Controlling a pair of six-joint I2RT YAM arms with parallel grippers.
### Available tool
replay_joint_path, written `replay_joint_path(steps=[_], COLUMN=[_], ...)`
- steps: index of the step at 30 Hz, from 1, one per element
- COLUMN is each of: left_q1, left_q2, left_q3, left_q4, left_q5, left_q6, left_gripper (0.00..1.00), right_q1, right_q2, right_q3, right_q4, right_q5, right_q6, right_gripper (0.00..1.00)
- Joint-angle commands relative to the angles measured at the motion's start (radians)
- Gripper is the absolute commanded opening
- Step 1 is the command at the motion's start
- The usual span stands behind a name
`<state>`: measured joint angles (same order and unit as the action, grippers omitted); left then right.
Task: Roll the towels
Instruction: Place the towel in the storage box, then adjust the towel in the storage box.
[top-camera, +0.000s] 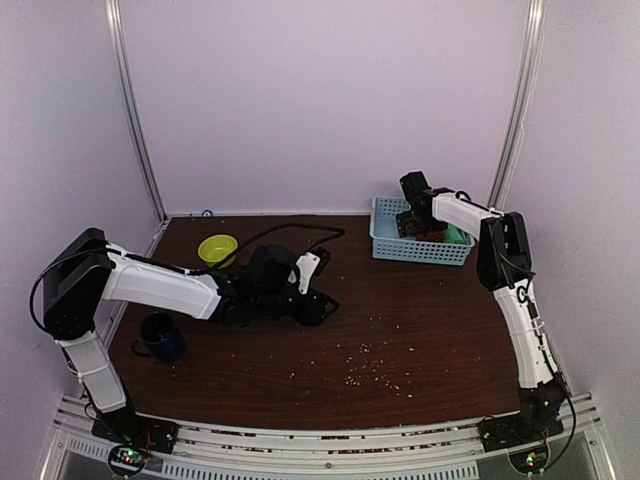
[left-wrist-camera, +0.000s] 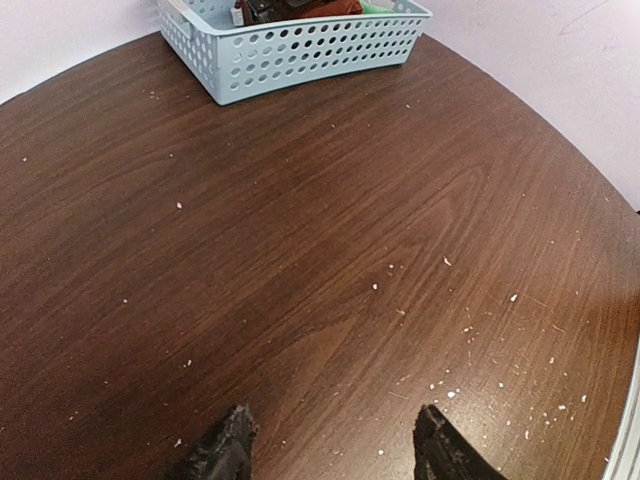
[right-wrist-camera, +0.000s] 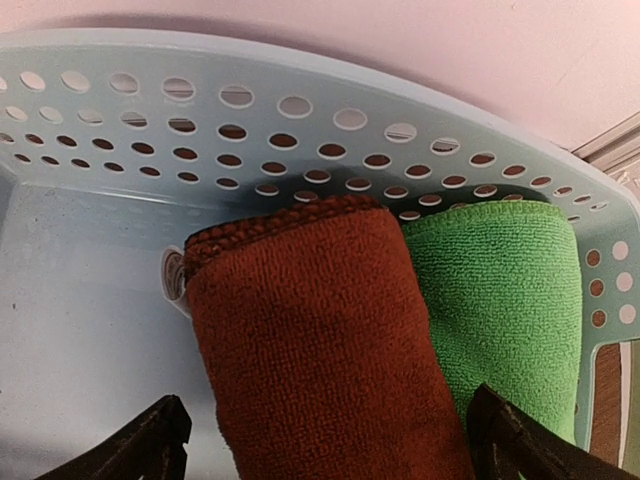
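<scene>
The rust towel (right-wrist-camera: 320, 340) and the green towel (right-wrist-camera: 495, 300) lie rolled side by side in the light-blue basket (right-wrist-camera: 250, 130), with the green one on the right. My right gripper (right-wrist-camera: 330, 455) is open, low inside the basket, its fingers (right-wrist-camera: 150, 445) straddling the rust towel. In the top view the right gripper (top-camera: 420, 226) is inside the basket (top-camera: 385, 245), and a bit of green towel (top-camera: 456, 237) shows. My left gripper (left-wrist-camera: 335, 450) is open and empty just above the bare table. In the top view it (top-camera: 322, 306) is at mid-table.
A yellow-green bowl (top-camera: 218, 248) stands at the back left and a dark blue mug (top-camera: 160, 337) at the front left. A black cable (top-camera: 290, 235) lies behind the left arm. White crumbs (top-camera: 370, 365) are scattered on the brown table (top-camera: 430, 330).
</scene>
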<state>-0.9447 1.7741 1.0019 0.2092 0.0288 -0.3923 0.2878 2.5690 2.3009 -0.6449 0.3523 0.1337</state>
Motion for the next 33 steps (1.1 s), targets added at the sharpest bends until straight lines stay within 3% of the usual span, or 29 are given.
replay_joint_path(steps=[1, 14, 17, 19, 21, 22, 25, 28, 33], left_q1=[-0.008, -0.008, -0.008, -0.008, -0.009, -0.008, -0.008, -0.008, -0.008], left_q2=[-0.012, -0.006, -0.007, -0.006, -0.005, -0.006, -0.011, -0.012, -0.011], left_q3=[-0.002, 0.030, 0.038, 0.041, 0.046, 0.046, 0.040, 0.033, 0.021], left_q4=[0.033, -0.001, -0.004, -0.004, -0.005, -0.006, -0.002, 0.002, 0.012], left_q5=[-0.001, 0.002, 0.000, 0.003, 0.006, 0.007, 0.008, 0.008, 0.010], left_q6=[-0.008, 0.015, 0.020, 0.024, 0.026, 0.026, 0.027, 0.023, 0.016], left_gripper=[0.57, 0.57, 0.57, 0.57, 0.57, 0.57, 0.57, 0.57, 0.57], right_q1=[-0.009, -0.020, -0.060, -0.107, -0.148, -0.162, -0.168, -0.170, -0.169], right_q2=[-0.090, -0.248, -0.286, -0.306, -0.322, -0.326, -0.317, -0.309, -0.297], right_q3=[0.014, -0.024, -0.048, -0.063, -0.098, -0.109, -0.132, -0.185, -0.239], right_q4=[-0.006, -0.044, -0.096, -0.133, -0.146, -0.158, -0.195, -0.205, -0.191], right_q5=[-0.043, -0.072, -0.228, -0.415, -0.466, -0.450, -0.363, -0.338, -0.363], right_q6=[-0.002, -0.064, -0.124, -0.159, -0.178, -0.195, -0.273, -0.311, -0.318], right_gripper=[1.00, 1.00, 0.98, 0.88, 0.70, 0.48, 0.15, 0.01, 0.00])
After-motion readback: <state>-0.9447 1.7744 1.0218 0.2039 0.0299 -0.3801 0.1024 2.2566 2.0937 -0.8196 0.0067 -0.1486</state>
